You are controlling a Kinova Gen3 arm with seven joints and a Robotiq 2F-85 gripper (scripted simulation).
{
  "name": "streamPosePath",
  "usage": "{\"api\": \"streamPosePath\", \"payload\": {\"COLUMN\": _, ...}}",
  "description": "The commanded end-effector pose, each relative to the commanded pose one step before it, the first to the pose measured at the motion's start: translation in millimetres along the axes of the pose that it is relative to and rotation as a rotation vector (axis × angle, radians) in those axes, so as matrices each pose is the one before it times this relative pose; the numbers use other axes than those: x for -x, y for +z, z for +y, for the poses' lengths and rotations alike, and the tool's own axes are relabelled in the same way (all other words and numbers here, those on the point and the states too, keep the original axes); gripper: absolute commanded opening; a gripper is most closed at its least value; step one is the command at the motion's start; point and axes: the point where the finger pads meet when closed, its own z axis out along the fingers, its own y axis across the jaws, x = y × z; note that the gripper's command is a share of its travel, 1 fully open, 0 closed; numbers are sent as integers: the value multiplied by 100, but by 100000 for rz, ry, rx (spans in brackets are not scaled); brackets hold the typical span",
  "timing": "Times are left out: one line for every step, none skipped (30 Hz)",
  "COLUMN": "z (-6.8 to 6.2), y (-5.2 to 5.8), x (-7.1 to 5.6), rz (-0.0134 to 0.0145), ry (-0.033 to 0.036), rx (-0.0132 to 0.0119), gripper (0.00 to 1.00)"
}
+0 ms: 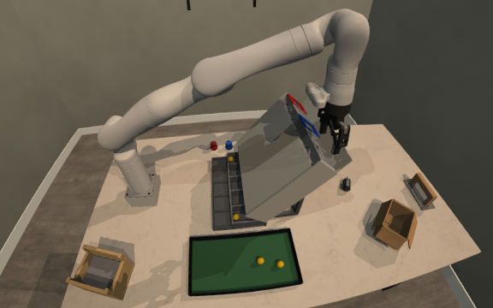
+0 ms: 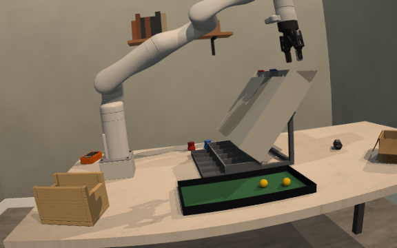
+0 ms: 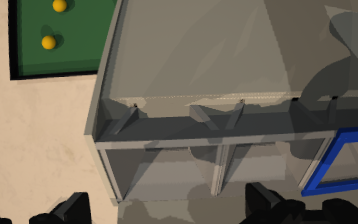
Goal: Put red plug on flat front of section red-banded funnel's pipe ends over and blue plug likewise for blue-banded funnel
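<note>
My gripper point(image 1: 336, 146) point(image 2: 293, 58) point(image 3: 167, 206) is open and empty. It hangs just above the top edge of the tilted grey cover point(image 1: 272, 171) point(image 2: 262, 109) point(image 3: 195, 50), over the plain funnels beside the blue-banded funnel point(image 1: 309, 125) point(image 2: 273, 70) point(image 3: 340, 186). The red-banded funnel point(image 1: 296, 103) point(image 2: 260, 71) is one further along. The red plug point(image 1: 213, 145) point(image 2: 191, 145) and the blue plug point(image 1: 228, 145) point(image 2: 207, 143) stand on the table behind the sectioned tray point(image 1: 221, 192) point(image 2: 209, 162). One marble point(image 1: 230, 158) lies in the far section, another marble point(image 1: 236, 216) in the near one.
A green marble tray point(image 1: 216, 265) point(image 2: 212, 193) point(image 3: 30, 55) in front holds two yellow marbles point(image 1: 260, 260) point(image 1: 280, 263). A cardboard box point(image 1: 394, 223) point(image 2: 393, 146), a small black object point(image 1: 346, 184) point(image 2: 337, 144) and a wooden holder point(image 1: 421, 190) sit on the right. A wooden crate point(image 1: 101, 271) point(image 2: 71, 198) sits front left.
</note>
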Motion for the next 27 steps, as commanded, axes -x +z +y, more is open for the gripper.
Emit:
{"api": "streamPosePath", "payload": {"z": 0, "y": -690, "x": -3, "rz": 3141, "ry": -84, "rx": 543, "gripper": 100}}
{"api": "streamPosePath", "payload": {"z": 0, "y": 0, "x": 0, "rz": 0, "ry": 0, "rx": 0, "gripper": 100}}
{"api": "streamPosePath", "payload": {"z": 0, "y": 0, "x": 0, "rz": 0, "ry": 0, "rx": 0, "gripper": 100}}
{"api": "streamPosePath", "payload": {"z": 0, "y": 0, "x": 0, "rz": 0, "ry": 0, "rx": 0, "gripper": 100}}
{"api": "streamPosePath", "payload": {"z": 0, "y": 0, "x": 0, "rz": 0, "ry": 0, "rx": 0, "gripper": 100}}
{"api": "streamPosePath", "payload": {"z": 0, "y": 0, "x": 0, "rz": 0, "ry": 0, "rx": 0, "gripper": 100}}
{"api": "streamPosePath", "payload": {"z": 0, "y": 0, "x": 0, "rz": 0, "ry": 0, "rx": 0, "gripper": 100}}
{"api": "streamPosePath", "payload": {"z": 0, "y": 0, "x": 0, "rz": 0, "ry": 0, "rx": 0, "gripper": 100}}
{"api": "streamPosePath", "payload": {"z": 0, "y": 0, "x": 0, "rz": 0, "ry": 0, "rx": 0, "gripper": 100}}
{"api": "streamPosePath", "payload": {"z": -15, "y": 58, "x": 42, "rz": 4998, "ry": 663, "rx": 1739, "gripper": 100}}
{"api": "streamPosePath", "payload": {"z": 0, "y": 0, "x": 0, "rz": 0, "ry": 0, "rx": 0, "gripper": 100}}
{"api": "streamPosePath", "payload": {"z": 0, "y": 0, "x": 0, "rz": 0, "ry": 0, "rx": 0, "gripper": 100}}
{"api": "streamPosePath", "payload": {"z": 0, "y": 0, "x": 0, "rz": 0, "ry": 0, "rx": 0, "gripper": 100}}
{"api": "streamPosePath", "payload": {"z": 0, "y": 0, "x": 0, "rz": 0, "ry": 0, "rx": 0, "gripper": 100}}
{"api": "streamPosePath", "payload": {"z": 0, "y": 0, "x": 0, "rz": 0, "ry": 0, "rx": 0, "gripper": 100}}
{"api": "streamPosePath", "payload": {"z": 0, "y": 0, "x": 0, "rz": 0, "ry": 0, "rx": 0, "gripper": 100}}
{"api": "streamPosePath", "payload": {"z": 0, "y": 0, "x": 0, "rz": 0, "ry": 0, "rx": 0, "gripper": 100}}
{"api": "streamPosePath", "payload": {"z": 0, "y": 0, "x": 0, "rz": 0, "ry": 0, "rx": 0, "gripper": 100}}
{"api": "streamPosePath", "payload": {"z": 0, "y": 0, "x": 0, "rz": 0, "ry": 0, "rx": 0, "gripper": 100}}
{"api": "streamPosePath", "payload": {"z": 0, "y": 0, "x": 0, "rz": 0, "ry": 0, "rx": 0, "gripper": 100}}
{"api": "streamPosePath", "payload": {"z": 0, "y": 0, "x": 0, "rz": 0, "ry": 0, "rx": 0, "gripper": 100}}
{"api": "streamPosePath", "payload": {"z": 0, "y": 0, "x": 0, "rz": 0, "ry": 0, "rx": 0, "gripper": 100}}
{"api": "streamPosePath", "payload": {"z": 0, "y": 0, "x": 0, "rz": 0, "ry": 0, "rx": 0, "gripper": 100}}
{"api": "streamPosePath", "payload": {"z": 0, "y": 0, "x": 0, "rz": 0, "ry": 0, "rx": 0, "gripper": 100}}
{"api": "streamPosePath", "payload": {"z": 0, "y": 0, "x": 0, "rz": 0, "ry": 0, "rx": 0, "gripper": 100}}
{"api": "streamPosePath", "payload": {"z": 0, "y": 0, "x": 0, "rz": 0, "ry": 0, "rx": 0, "gripper": 100}}
{"api": "streamPosePath", "payload": {"z": 0, "y": -14, "x": -1, "rz": -20, "ry": 0, "rx": -4, "gripper": 100}}
